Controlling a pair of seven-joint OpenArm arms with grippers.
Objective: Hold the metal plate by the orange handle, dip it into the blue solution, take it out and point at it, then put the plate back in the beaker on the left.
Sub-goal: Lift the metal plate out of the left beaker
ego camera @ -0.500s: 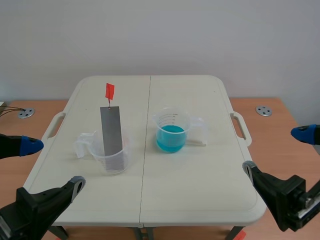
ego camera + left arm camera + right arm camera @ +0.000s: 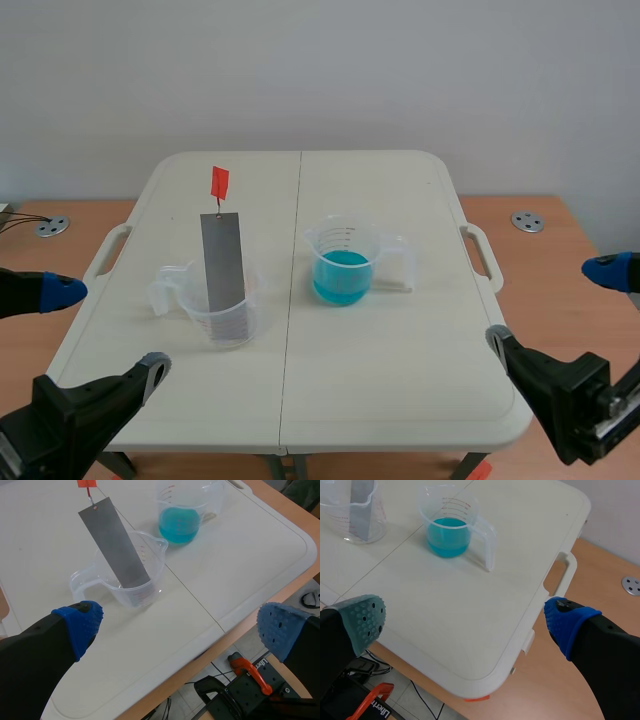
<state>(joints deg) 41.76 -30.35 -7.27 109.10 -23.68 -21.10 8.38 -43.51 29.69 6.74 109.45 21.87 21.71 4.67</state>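
Left gripper (image 2: 180, 627) and right gripper (image 2: 466, 620): both spread wide, holding nothing.
Metal plate (image 2: 222, 262) stands tilted in the clear left beaker (image 2: 228, 325), orange handle (image 2: 219, 182) at its upper end. Blue solution (image 2: 341, 280) sits in the second beaker (image 2: 345, 235), near it on the white table (image 2: 400, 350). Both grippers raised at the table's front edge, well apart from the beakers.
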